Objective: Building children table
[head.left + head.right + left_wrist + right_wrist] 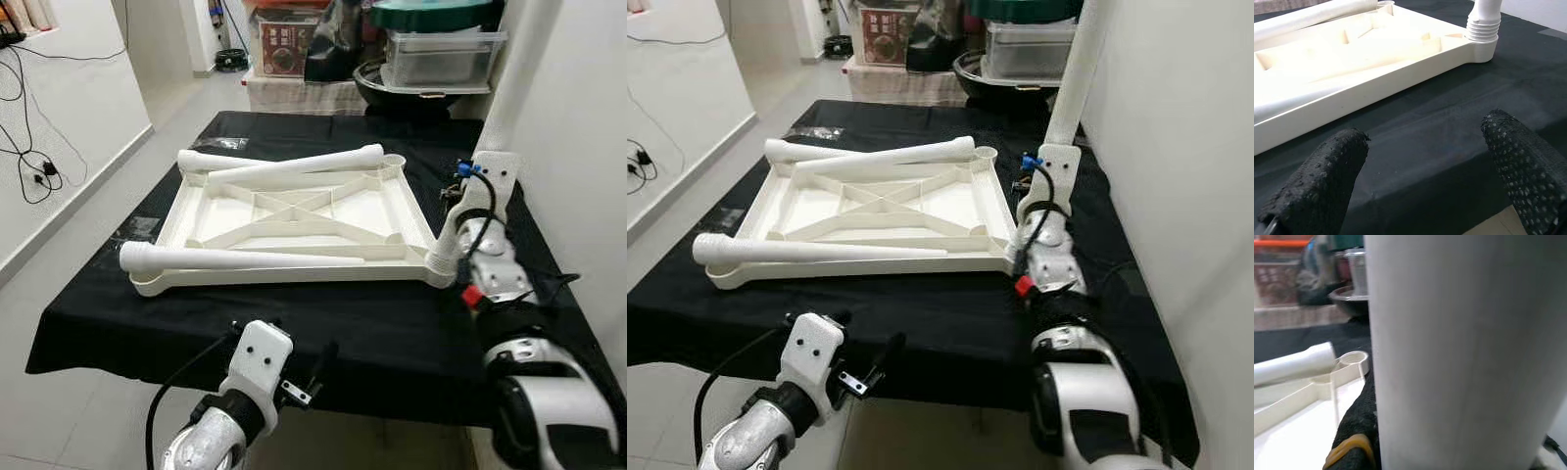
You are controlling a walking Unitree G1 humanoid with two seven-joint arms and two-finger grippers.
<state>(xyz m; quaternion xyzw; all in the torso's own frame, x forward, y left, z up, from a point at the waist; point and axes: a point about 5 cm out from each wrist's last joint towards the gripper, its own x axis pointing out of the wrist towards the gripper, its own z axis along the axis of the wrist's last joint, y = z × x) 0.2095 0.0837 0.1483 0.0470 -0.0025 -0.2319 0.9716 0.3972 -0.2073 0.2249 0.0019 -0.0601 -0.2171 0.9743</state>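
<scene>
The white children's table top (294,275) lies upside down on a black-covered table (343,323). One white leg (506,88) stands upright in the near right corner socket (1483,43), with my right gripper (1050,191) shut around it; a black finger (1357,428) presses its side. Three loose legs rest on the top: one along the front (225,258), one slanting across the back (304,164), one at the back left (201,160). My left gripper (284,377) hovers open at the table's front edge, its fingers (1322,181) apart with nothing between them.
A white wall (588,147) runs close along the right. Behind the table stand a cardboard box (284,44), a clear plastic bin (441,59) and a black basin (392,93). Cables (29,162) hang against the wall at the left.
</scene>
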